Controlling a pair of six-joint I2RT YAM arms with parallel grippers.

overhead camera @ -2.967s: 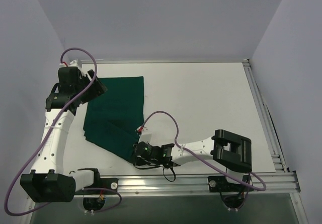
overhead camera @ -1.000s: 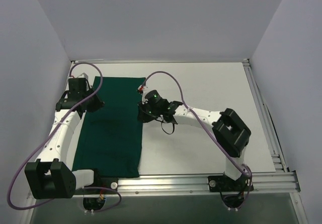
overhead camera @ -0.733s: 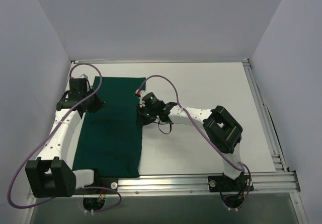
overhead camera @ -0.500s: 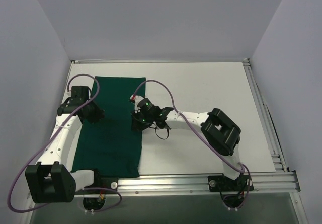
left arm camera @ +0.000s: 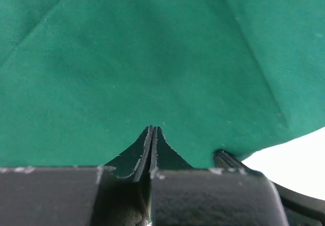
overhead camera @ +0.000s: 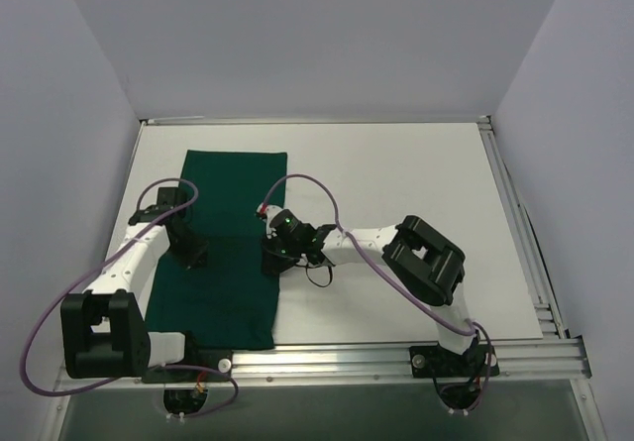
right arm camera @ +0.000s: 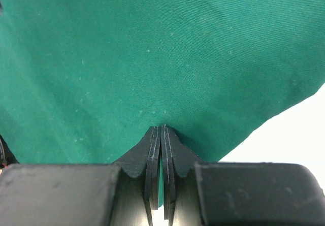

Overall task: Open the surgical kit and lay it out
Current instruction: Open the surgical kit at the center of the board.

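Observation:
The surgical kit shows as a dark green cloth point(overhead camera: 226, 188) lying flat in a long strip on the left of the white table, its length running from far to near. My left gripper point(overhead camera: 195, 259) is shut, its tips a little above the cloth's left half about midway along. My right gripper point(overhead camera: 269, 266) is shut too, at the cloth's right edge at the same depth. In the left wrist view the closed fingertips point(left arm camera: 153, 128) hover over smooth green cloth point(left arm camera: 152, 58). The right wrist view shows the right tips against the cloth, with cloth point(right arm camera: 127, 58) and no fold between the jaws.
Bare white table point(overhead camera: 416, 193) lies to the right of the cloth. An aluminium rail point(overhead camera: 396, 360) runs along the near edge and another point(overhead camera: 515, 223) down the right side. Pale walls close in left, back and right. Purple cables point(overhead camera: 307, 179) loop over both arms.
The folded, crooked cloth now lies straight and flat. Over the last second both shut grippers moved over it from the far part toward the near side; the cloth stayed put.

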